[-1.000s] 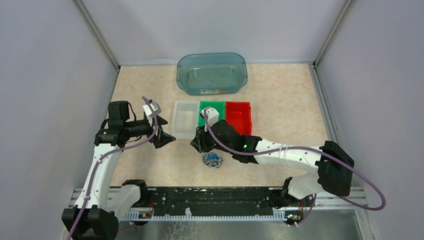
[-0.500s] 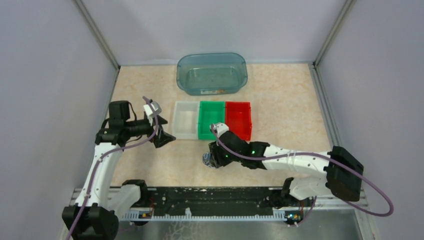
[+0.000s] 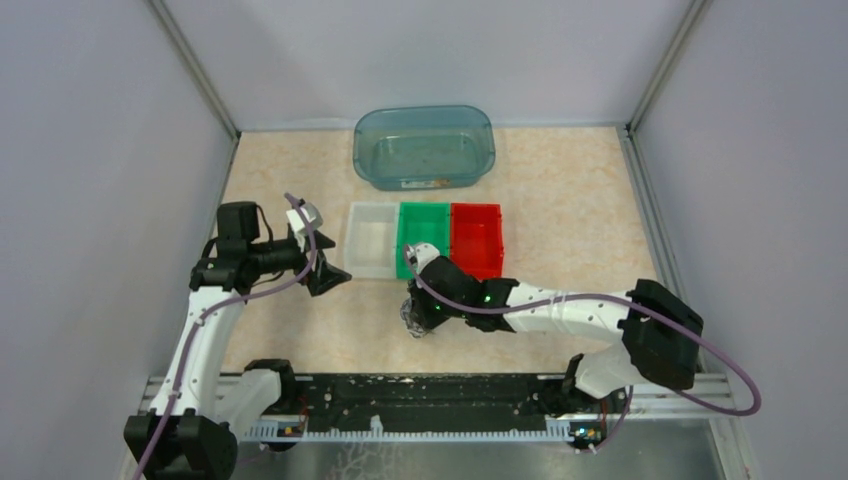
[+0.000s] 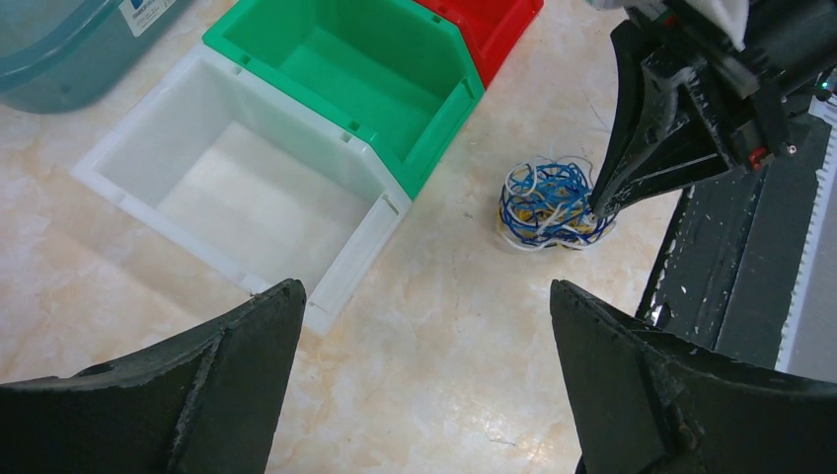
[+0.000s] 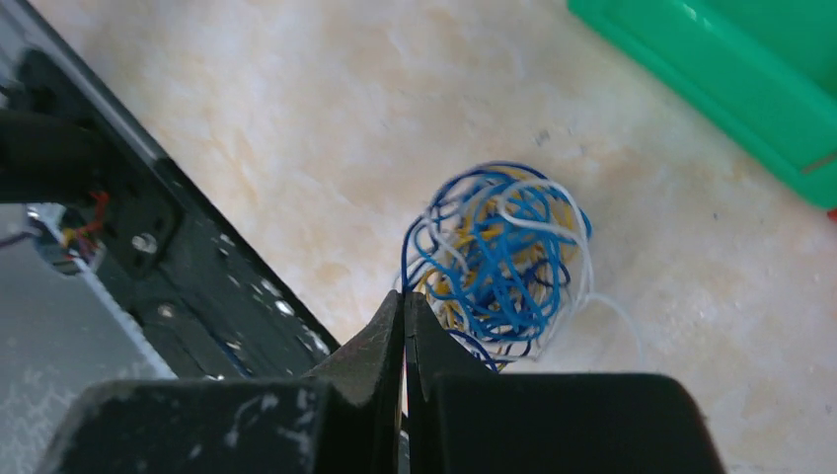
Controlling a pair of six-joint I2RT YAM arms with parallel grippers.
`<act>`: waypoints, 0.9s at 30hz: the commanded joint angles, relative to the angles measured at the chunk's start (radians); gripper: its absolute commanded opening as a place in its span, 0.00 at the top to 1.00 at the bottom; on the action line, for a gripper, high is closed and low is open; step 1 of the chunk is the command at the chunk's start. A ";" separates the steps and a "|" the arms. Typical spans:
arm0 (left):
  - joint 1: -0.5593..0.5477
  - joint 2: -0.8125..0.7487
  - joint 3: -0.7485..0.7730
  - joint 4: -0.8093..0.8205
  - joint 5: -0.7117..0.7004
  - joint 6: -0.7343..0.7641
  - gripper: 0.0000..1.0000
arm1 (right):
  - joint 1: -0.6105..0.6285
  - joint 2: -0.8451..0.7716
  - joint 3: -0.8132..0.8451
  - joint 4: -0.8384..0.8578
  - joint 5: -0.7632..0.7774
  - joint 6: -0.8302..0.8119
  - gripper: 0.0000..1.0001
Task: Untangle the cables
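Blue, yellow and white cables [image 3: 411, 325] lie balled on the desk [image 3: 560, 200] just in front of the green bin [image 3: 424, 238], under the right hand [image 3: 418, 318]; the left hand [image 3: 330, 278] is well apart.

Left wrist view: the left hand [image 4: 424, 296] is spread wide. The right hand [image 4: 596, 207] tilts down onto the cables' [image 4: 546, 202] edge away from the bin.

Right wrist view: the fingers [image 5: 375, 355] are pressed together there; a pinched strand cannot be confirmed.

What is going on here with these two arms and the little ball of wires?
The right gripper is shut at the edge of the tangled cables, which lie on the table in front of the green bin. Whether a strand is pinched cannot be told. The left gripper hovers open near the white bin, holding nothing.
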 commanded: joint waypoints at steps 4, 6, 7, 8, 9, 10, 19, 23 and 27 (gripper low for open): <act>-0.005 -0.015 0.019 0.008 0.061 -0.023 0.01 | 0.009 -0.061 0.107 0.228 -0.022 -0.009 1.00; -0.006 -0.016 0.016 0.007 0.075 -0.027 0.01 | 0.011 -0.059 0.113 0.258 -0.031 -0.006 1.00; -0.007 -0.016 0.016 0.007 0.081 -0.030 0.01 | 0.011 -0.056 0.116 0.273 -0.036 -0.003 1.00; -0.008 -0.017 0.013 0.007 0.085 -0.032 0.01 | 0.009 -0.053 0.118 0.288 -0.041 0.002 1.00; -0.011 -0.018 0.007 0.006 0.090 -0.033 0.01 | 0.011 -0.050 0.119 0.306 -0.046 0.006 1.00; -0.017 -0.020 -0.001 0.008 0.092 -0.031 0.02 | 0.010 -0.047 0.121 0.320 -0.050 0.009 1.00; -0.044 -0.029 -0.022 0.024 0.050 0.000 0.02 | 0.012 -0.116 0.059 0.092 0.062 -0.001 0.63; -0.045 -0.016 -0.015 0.028 0.051 0.000 0.02 | 0.017 -0.167 -0.028 0.065 0.104 0.003 0.53; -0.045 -0.018 -0.007 0.028 0.054 0.000 0.02 | 0.018 -0.145 -0.045 0.086 0.063 -0.012 0.53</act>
